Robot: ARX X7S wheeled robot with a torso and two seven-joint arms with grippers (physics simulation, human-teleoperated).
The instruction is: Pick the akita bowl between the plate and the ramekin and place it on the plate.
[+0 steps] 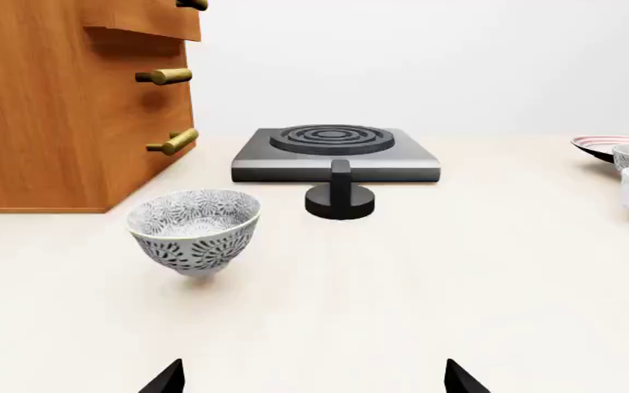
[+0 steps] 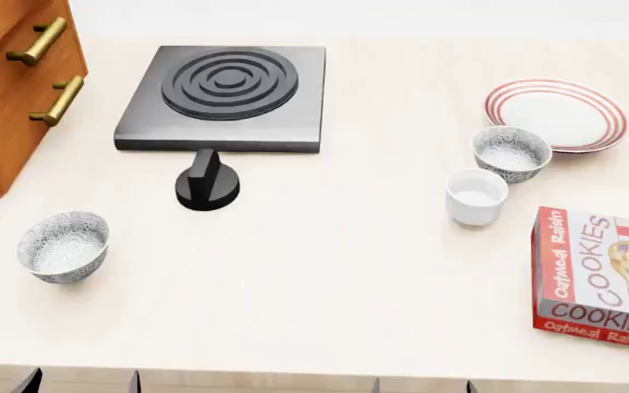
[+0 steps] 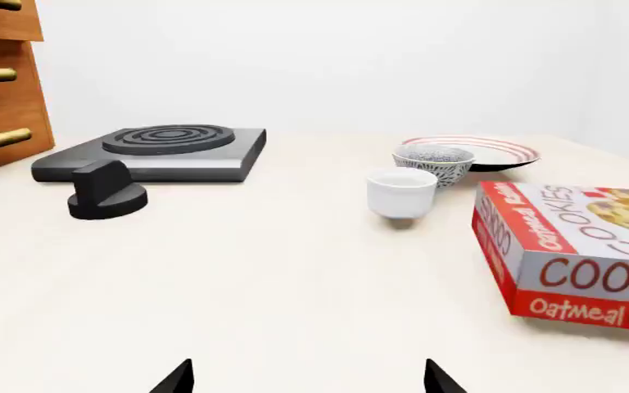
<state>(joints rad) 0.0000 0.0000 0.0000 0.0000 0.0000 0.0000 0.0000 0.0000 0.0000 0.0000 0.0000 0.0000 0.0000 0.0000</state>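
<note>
Sitting between plate and ramekin: akita bowl | pale wooden counter | both claws spread, empty

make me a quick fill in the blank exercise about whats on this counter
1. The speckled grey akita bowl sits between the red-ringed white plate and the plain white ____.
2. A second speckled grey bowl stands alone near the wooden ____.
3. The black knob lies just in front of the dark grey ____.
4. The red box is printed with the word ____.

Missing words: ramekin; cabinet; burner; cookies
</note>
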